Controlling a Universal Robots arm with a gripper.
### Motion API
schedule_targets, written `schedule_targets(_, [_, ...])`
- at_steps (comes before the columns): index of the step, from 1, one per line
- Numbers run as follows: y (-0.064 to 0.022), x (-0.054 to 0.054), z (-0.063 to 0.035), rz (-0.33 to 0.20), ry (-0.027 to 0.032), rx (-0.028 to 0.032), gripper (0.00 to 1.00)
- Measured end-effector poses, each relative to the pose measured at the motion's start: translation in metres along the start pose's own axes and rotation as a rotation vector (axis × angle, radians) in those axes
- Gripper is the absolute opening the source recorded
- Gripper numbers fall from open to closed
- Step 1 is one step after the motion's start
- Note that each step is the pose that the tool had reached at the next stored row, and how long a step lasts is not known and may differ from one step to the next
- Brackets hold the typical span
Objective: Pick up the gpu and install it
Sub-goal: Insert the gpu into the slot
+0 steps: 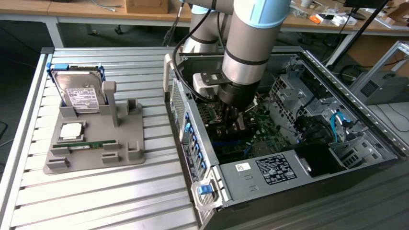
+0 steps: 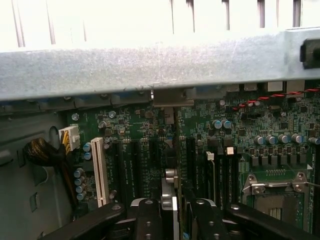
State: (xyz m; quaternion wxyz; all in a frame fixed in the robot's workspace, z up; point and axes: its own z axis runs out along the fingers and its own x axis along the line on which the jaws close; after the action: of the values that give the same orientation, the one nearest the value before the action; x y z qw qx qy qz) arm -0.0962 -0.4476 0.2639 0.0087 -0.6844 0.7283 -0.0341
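Note:
My gripper (image 1: 235,114) reaches down inside the open computer case (image 1: 191,120), just above the green motherboard (image 1: 255,132). In the wrist view the gpu (image 2: 169,187) appears edge-on as a thin upright card with a silvery metal edge. It stands between my two black fingers (image 2: 149,217), and my gripper (image 2: 172,212) is shut on it. The card's lower edge hangs over the row of dark expansion slots (image 2: 135,165), in line with them. I cannot tell whether it touches a slot.
On the slatted table, a grey holder (image 1: 96,153) carries a hard drive (image 1: 80,93), a processor (image 1: 70,130) and a green memory stick (image 1: 89,144). Inside the case are a power supply (image 1: 275,168), drive cages (image 1: 300,91), a white slot (image 2: 100,170) and a processor socket (image 2: 275,187).

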Motion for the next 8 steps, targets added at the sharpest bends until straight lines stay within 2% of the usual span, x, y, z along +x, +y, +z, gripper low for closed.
schedule_targets(8, [-0.0003,0.0000,-0.0006,0.000,0.0013,0.0000,0.27])
